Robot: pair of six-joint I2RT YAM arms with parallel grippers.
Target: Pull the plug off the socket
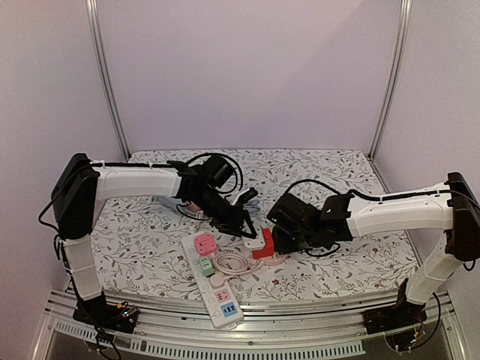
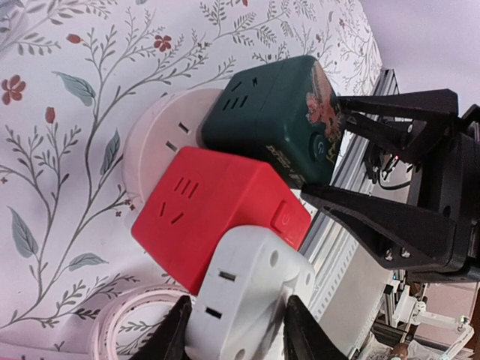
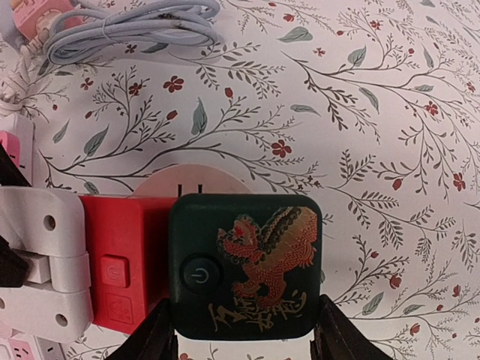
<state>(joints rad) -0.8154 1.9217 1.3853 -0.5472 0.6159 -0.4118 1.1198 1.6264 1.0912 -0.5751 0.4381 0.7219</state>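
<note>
A white plug point(image 2: 251, 289) butts against one side of a red cube socket point(image 2: 214, 206), and my left gripper point(image 2: 236, 319) is shut on the plug from both sides. Beside the red cube sits a dark green cube socket point(image 3: 244, 262) with a gold and red lion print, my right gripper point(image 3: 241, 319) shut on its lower corners. In the top view the white plug point(image 1: 256, 243), red cube point(image 1: 264, 253) and both grippers meet at the table's middle. The plug's prongs are hidden. A pale pink round base point(image 3: 201, 175) lies under the cubes.
A white power strip point(image 1: 214, 283) with pink, green and blue adapters lies toward the near edge, a coiled pale cable point(image 1: 231, 262) beside it. Another bundled cable point(image 3: 135, 26) lies farther out on the floral cloth point(image 3: 375, 112). Black cable point(image 1: 229, 169) loops behind the left arm.
</note>
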